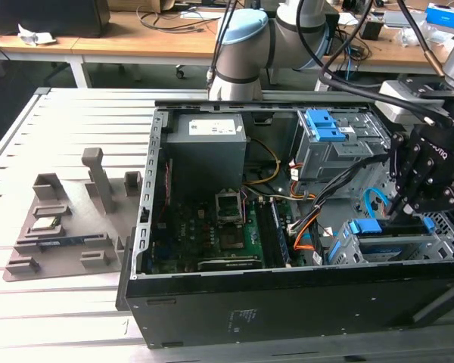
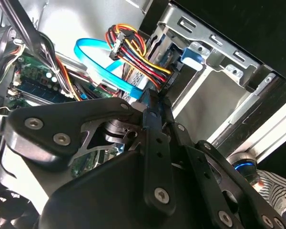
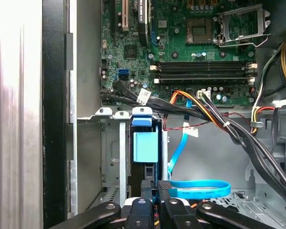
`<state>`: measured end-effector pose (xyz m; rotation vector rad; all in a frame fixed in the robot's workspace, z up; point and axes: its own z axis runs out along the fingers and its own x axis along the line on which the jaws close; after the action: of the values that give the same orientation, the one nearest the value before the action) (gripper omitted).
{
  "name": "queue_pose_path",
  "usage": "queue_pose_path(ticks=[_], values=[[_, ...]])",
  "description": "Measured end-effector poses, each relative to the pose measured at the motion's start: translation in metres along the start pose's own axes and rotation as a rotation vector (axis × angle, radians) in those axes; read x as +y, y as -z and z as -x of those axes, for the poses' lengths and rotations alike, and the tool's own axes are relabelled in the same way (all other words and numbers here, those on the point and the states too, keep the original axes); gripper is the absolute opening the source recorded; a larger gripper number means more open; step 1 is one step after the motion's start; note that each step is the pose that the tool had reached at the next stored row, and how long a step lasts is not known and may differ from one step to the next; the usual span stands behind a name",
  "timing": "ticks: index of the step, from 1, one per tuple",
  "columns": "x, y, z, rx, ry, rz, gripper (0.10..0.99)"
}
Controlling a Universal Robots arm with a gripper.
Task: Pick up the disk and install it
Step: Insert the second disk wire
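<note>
One gripper [image 1: 405,214] hung over the open computer case [image 1: 212,302], at the drive cage [image 1: 393,246] near the case's front corner on the exterior view's right. The disk [image 1: 390,246] sat edge-up in that cage, its blue carrier frame [image 1: 365,227] showing at the end nearer the motherboard [image 1: 212,234]. In the first wrist view the disk [image 3: 144,167] stood in the cage slot with its blue frame tab [image 3: 146,146] just past the fingers [image 3: 165,191], and the cage's metal wall [image 3: 112,152] ran alongside it. The fingers were drawn close together around the disk's top edge, with hardly any gap between them, so they looked to be clenched on the disk; the contact itself was partly hidden by the gripper body. In the second wrist view the gripper [image 2: 155,102] pointed down towards the cage frame [image 2: 214,52], with a bundle of coloured power wires [image 2: 133,50] and a flat blue data cable [image 2: 97,57] just beyond it.

Beyond the motherboard, a grey power supply box [image 1: 208,151] sat at the case's far side, and a second drive bay with blue latches [image 1: 325,125] stood beside it. A grey fixture tray [image 1: 68,227] lay on the slatted metal surface [image 1: 60,302], right beside the case on the exterior view's left.
</note>
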<state>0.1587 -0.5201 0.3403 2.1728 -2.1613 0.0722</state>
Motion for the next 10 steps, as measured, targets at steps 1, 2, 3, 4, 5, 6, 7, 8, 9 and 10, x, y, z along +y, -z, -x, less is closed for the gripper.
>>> queue_pose_path(ticks=[1,2,3,4,5,6,7,8,9,10], values=[[0.0,-0.0009,-0.0004,0.0,0.0,0.0,0.165],[0.0,-0.0024,-0.0009,0.0004,0.0,0.0,0.165],[0.0,-0.0034,-0.0012,0.0008,0.0,0.0,0.165],[0.0,-0.0036,-0.0013,0.0007,0.0,0.0,0.165],[0.0,-0.004,-0.0013,0.0001,0.0,0.0,0.165],[-0.0001,-0.0041,-0.0013,-0.0005,0.0,0.0,0.176],[0.0,-0.0042,-0.0013,-0.0006,0.0,0.0,0.176],[0.0,-0.0042,-0.0014,-0.0005,0.0,0.0,0.239],[0.0,-0.0042,-0.0014,-0.0005,0.0,0.0,0.239],[0.0,-0.0037,-0.0015,-0.0002,0.0,0.0,0.239]])
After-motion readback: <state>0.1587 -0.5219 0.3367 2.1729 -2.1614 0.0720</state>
